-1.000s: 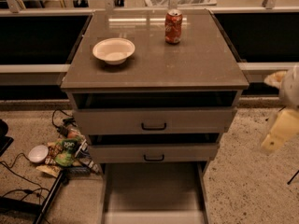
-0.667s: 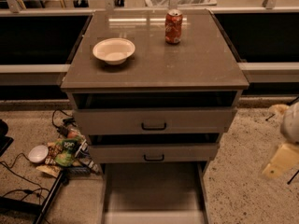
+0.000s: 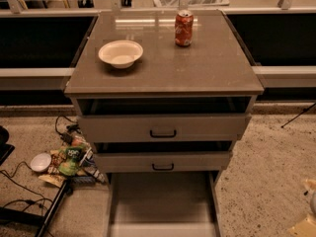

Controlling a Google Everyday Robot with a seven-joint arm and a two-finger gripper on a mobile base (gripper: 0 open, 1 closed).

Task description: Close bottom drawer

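The bottom drawer [image 3: 162,201] of the grey-beige cabinet [image 3: 163,75] is pulled far out toward me. Its long shallow grey tray looks empty, and its front runs along the picture's bottom edge, with the handle out of view. The two drawers above it, the top drawer [image 3: 163,128] and the middle drawer [image 3: 163,162], stand slightly out and have black bar handles. My gripper [image 3: 307,223] shows only as pale pieces at the lower right corner, well to the right of the open drawer and apart from it.
A white bowl [image 3: 120,53] and a red soda can [image 3: 183,28] stand on the cabinet top. Snack packets, a small white dish [image 3: 40,162] and cables lie on the speckled floor to the left of the drawers. Dark shelving runs behind the cabinet.
My arm has dropped down and to the right, from beside the cabinet's right side to the picture's lower right corner. The drawers have not moved.
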